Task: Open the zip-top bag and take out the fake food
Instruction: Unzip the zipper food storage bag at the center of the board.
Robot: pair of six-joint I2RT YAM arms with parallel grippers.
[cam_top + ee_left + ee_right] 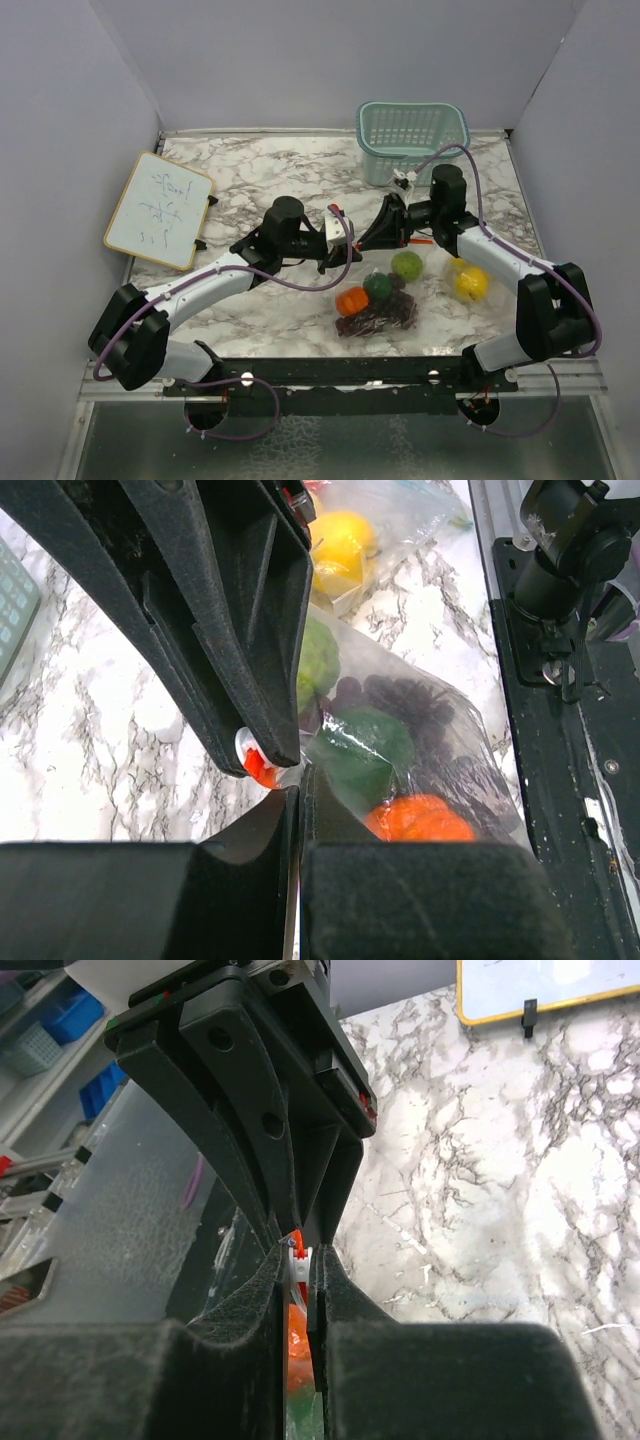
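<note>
The clear zip-top bag point(385, 300) lies on the marble top between my arms. Inside it are an orange point(351, 300), a dark green piece point(378, 286), a lime point(406, 265) and purple grapes point(388, 316). A yellow lemon point(471, 284) lies to the right, under clear film. My left gripper point(298, 810) is shut on the bag's top edge. My right gripper point(300, 1270) faces it tip to tip, shut on the white and red zip slider point(301, 1258). In the left wrist view the orange point(420, 822) and the dark green piece point(360, 750) show through the film.
A teal mesh basket point(412, 135) stands at the back right. A small whiteboard point(160, 210) leans at the left. White walls close in the sides and back. A black rail point(400, 372) runs along the near edge.
</note>
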